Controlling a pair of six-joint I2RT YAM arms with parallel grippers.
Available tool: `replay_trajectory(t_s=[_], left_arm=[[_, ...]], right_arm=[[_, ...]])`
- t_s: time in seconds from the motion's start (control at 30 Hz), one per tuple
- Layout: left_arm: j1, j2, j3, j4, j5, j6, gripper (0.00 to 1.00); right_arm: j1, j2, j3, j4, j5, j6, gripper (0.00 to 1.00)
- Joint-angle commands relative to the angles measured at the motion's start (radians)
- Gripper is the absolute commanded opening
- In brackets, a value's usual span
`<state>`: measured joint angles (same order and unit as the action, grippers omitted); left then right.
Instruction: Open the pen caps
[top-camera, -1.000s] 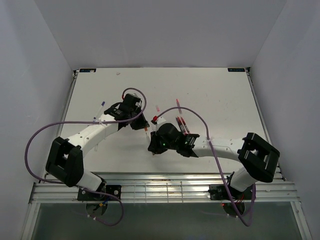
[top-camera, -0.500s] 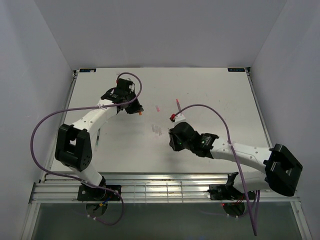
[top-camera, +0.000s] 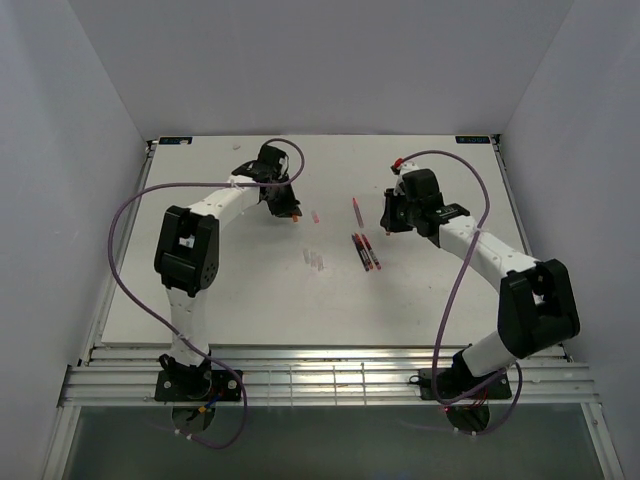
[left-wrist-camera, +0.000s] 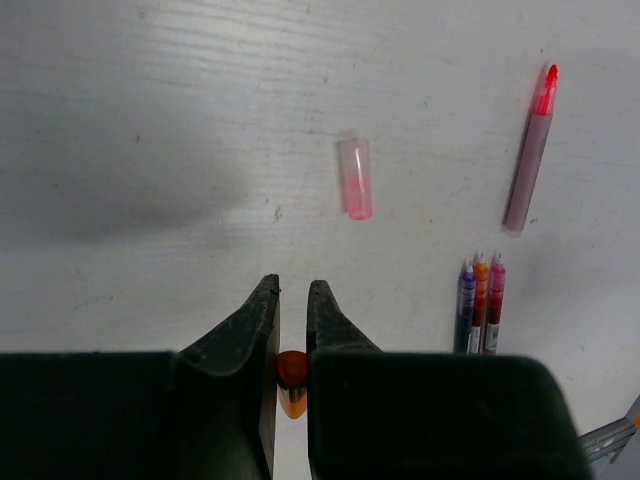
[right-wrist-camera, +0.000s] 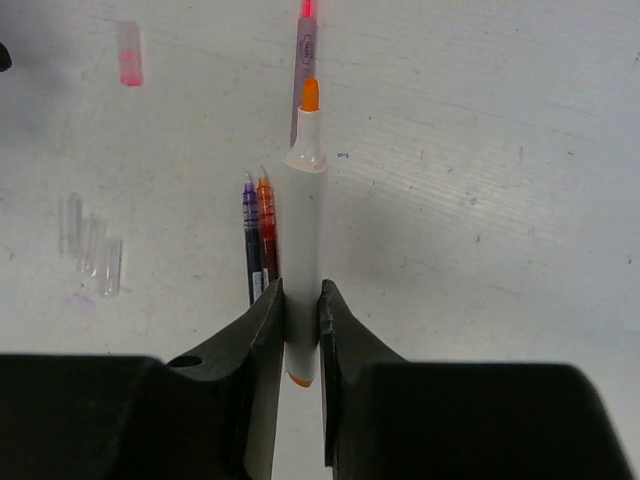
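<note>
My left arm (top-camera: 225, 203) and right arm (top-camera: 490, 250) are white with bulky black joints (top-camera: 187, 250), each trailing a purple cable (top-camera: 111, 245). My fingers (left-wrist-camera: 245, 330) are black wedges.

A pen cap (left-wrist-camera: 291, 380) sits pinched between the fingers of the left tool (left-wrist-camera: 293, 290), above the desk (left-wrist-camera: 150, 120). A loose cap (left-wrist-camera: 354, 178) lies on the desk ahead of this tool and slightly to its right. Farther right lies a single pen (left-wrist-camera: 529, 150). Nearer, to the tool's right, three pens (left-wrist-camera: 480, 305) lie side by side, touching. The right tool (right-wrist-camera: 300, 288) clamps a held pen (right-wrist-camera: 303, 230) that points forward. The three pens lie just left of it and partly beneath it, the single pen ahead, and a row of caps (right-wrist-camera: 90, 245) well to its left.
</note>
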<state>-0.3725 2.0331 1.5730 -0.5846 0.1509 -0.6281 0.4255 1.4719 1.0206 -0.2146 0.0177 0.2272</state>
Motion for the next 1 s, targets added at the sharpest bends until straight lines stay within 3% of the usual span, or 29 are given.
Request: replay_trajectory(t_s=[0.0, 0.3, 0.67, 0.97], left_arm=[[-0.002, 0.039, 0.085, -0.021, 0.029, 0.01, 0.1], [-0.002, 0.176, 0.226, -0.032, 0.016, 0.005, 0.13], [0.001, 0.246, 0.283, -0.055, -0.027, -0.008, 0.22], [0.004, 0.268, 0.277, -0.057, -0.04, -0.005, 0.29]], right_arm=[[-0.039, 0.08, 0.076, 0.017, -0.099, -0.084, 0.08], [-0.156, 0.283, 0.196, 0.112, -0.269, -0.095, 0.09], [-0.18, 0.491, 0.317, 0.153, -0.306, -0.12, 0.13], [-0.194, 0.573, 0.369, 0.167, -0.314, -0.112, 0.16]])
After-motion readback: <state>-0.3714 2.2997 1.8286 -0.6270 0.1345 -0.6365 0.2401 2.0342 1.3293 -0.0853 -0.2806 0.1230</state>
